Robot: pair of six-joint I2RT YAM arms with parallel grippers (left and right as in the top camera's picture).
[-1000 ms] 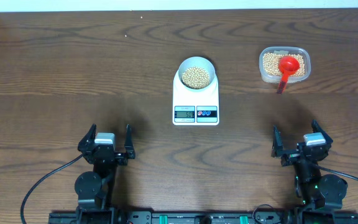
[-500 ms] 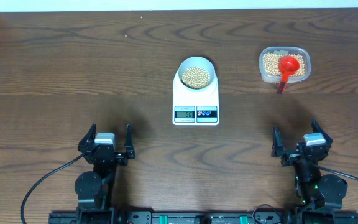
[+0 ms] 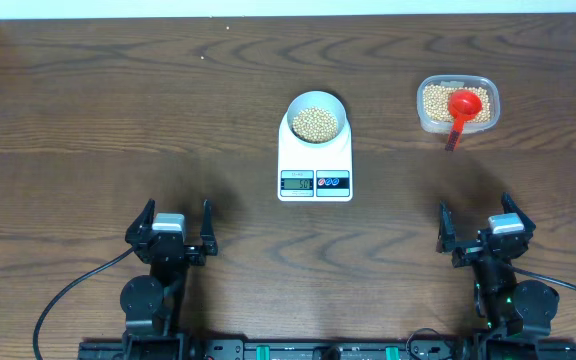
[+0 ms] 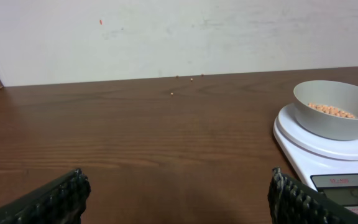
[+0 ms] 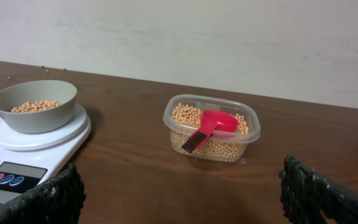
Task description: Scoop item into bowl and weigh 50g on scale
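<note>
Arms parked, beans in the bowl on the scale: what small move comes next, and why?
Likely none but checking the display: the bowl with beans sits on the scale, the red scoop lies in the tub, and left gripper and right gripper stand open, empty. The reading is too small to tell; if short, the right gripper should fetch the scoop.

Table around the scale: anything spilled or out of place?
A few stray beans lie on the table near its far edge, left of the bowl and scale, likely spilled. Otherwise tidy: the bowl sits on the scale, and the red scoop rests in the tub.
</note>
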